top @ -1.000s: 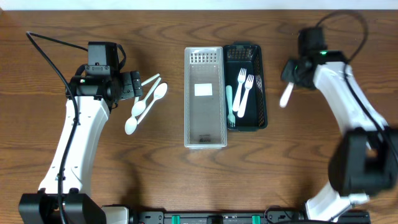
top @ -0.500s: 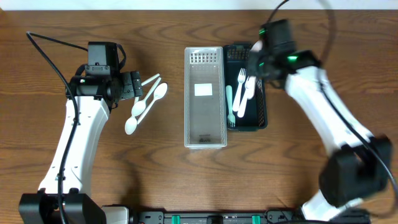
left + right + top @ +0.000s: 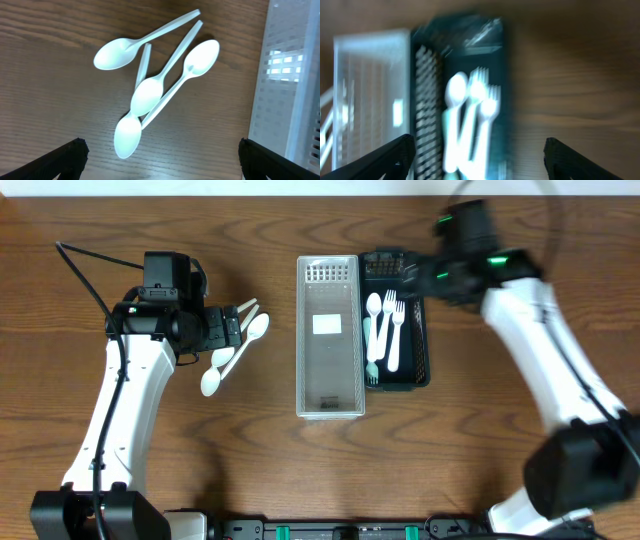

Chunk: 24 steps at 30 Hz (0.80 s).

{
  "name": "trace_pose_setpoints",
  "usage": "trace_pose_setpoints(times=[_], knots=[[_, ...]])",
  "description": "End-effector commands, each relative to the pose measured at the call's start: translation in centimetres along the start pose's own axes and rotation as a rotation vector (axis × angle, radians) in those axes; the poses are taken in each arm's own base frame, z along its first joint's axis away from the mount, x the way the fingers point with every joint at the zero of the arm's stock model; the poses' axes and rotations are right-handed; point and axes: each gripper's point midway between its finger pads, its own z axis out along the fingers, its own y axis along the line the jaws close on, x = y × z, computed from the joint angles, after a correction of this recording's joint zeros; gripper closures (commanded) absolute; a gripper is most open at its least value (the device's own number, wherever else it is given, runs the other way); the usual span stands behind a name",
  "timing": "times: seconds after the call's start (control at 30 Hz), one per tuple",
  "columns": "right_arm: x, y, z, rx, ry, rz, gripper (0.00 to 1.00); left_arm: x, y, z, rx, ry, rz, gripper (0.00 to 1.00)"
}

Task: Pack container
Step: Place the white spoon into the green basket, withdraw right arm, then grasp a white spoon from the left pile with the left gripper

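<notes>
Several white plastic spoons lie crossed on the table left of the clear container. My left gripper hovers open right above them, and the left wrist view shows the spoons between and ahead of its fingers, none held. The dark green basket holds a white spoon, two white forks and a pale green utensil. My right gripper is open over the basket's far end. In the blurred right wrist view the white spoon lies below it in the basket.
The clear container has a white label on its floor and stands flush against the basket's left side. Both sit mid-table. Bare wood lies to the right of the basket and in front of both containers.
My right arm swung in from the right with a white spoon, opened over the basket, and the spoon now lies inside. My left gripper edged right over the spoons.
</notes>
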Motion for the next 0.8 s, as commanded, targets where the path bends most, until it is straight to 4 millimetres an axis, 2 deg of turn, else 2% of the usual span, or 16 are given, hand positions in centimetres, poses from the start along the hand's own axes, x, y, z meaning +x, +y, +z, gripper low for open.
trace_pose_setpoints(times=[0.0, 0.07, 0.13, 0.23, 0.33, 0.47, 0.53, 0.63, 0.77], knots=[[-2.9, -6.5, -3.8, 0.109, -0.097, 0.112, 0.09, -0.5, -0.5, -0.2, 0.028, -0.012, 0.030, 0.02], [-2.8, -10.2, -4.4, 0.159, -0.082, 0.187, 0.04, -0.6, -0.8, 0.1, 0.025, -0.011, 0.101, 0.00], [-2.1, -13.8, -4.8, 0.207, -0.056, 0.266, 0.01, -0.7, -0.1, 0.8, -0.040, -0.007, 0.138, 0.01], [-1.3, -16.9, -5.3, 0.248, -0.038, 0.349, 0.01, -0.3, -0.1, 2.4, -0.073, 0.035, 0.226, 0.03], [-1.0, -18.9, -5.9, 0.272, -0.038, 0.405, 0.01, 0.3, -0.7, 4.7, -0.067, 0.092, 0.329, 0.08], [-0.8, -19.4, -6.1, 0.264, -0.034, 0.440, 0.01, 0.7, -1.7, 7.9, -0.052, 0.133, 0.459, 0.17], [-0.6, -19.2, -6.0, 0.257, -0.025, 0.440, 0.01, 0.6, -2.3, 9.0, -0.047, 0.133, 0.480, 0.17], [-0.4, -18.9, -5.9, 0.247, -0.012, 0.441, 0.01, 0.4, -2.6, 10.0, -0.043, 0.127, 0.485, 0.18], [0.0, -18.8, -5.9, 0.249, 0.004, 0.441, 0.01, 0.8, -3.1, 11.1, -0.008, 0.146, 0.483, 0.27]])
